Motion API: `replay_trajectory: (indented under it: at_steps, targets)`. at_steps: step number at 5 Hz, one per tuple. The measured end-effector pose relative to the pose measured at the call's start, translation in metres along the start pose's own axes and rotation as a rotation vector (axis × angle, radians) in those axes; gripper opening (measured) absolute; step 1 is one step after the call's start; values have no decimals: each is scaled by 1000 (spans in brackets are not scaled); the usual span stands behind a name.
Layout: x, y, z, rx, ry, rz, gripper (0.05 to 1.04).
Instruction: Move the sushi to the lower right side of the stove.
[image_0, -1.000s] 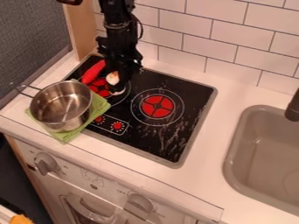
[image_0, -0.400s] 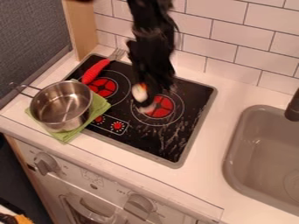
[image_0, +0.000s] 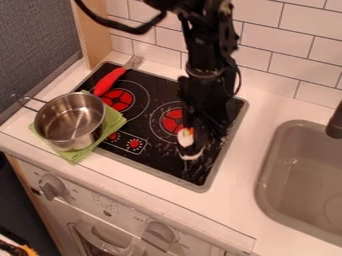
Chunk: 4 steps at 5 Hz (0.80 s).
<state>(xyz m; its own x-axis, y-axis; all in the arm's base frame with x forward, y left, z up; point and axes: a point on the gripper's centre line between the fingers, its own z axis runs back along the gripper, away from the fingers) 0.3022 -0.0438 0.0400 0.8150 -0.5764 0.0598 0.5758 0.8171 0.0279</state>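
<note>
sushi (image_0: 185, 138) is in the black claw (image_0: 191, 145), pinched between its two fingers. the claw is not wide open, because the sushi sits in its grip. it points down over the right half of the black stove (image_0: 160, 155), just below the right red circle (image_0: 173, 121). i can't tell if the sushi touches the stove top. the shiny pot (image_0: 70, 121) sits on a green cloth (image_0: 115, 123), well apart from the claw.
</note>
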Motion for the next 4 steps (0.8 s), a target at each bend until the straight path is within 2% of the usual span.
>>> replay_trajectory:
  at_steps: [1,3,4]
  targets:
    - [-2,-7,-1,-18,20,3,372]
    - [-2,-7,2,-12,39,10,937]
    - [-5,-4,15,13,43,29,1013]
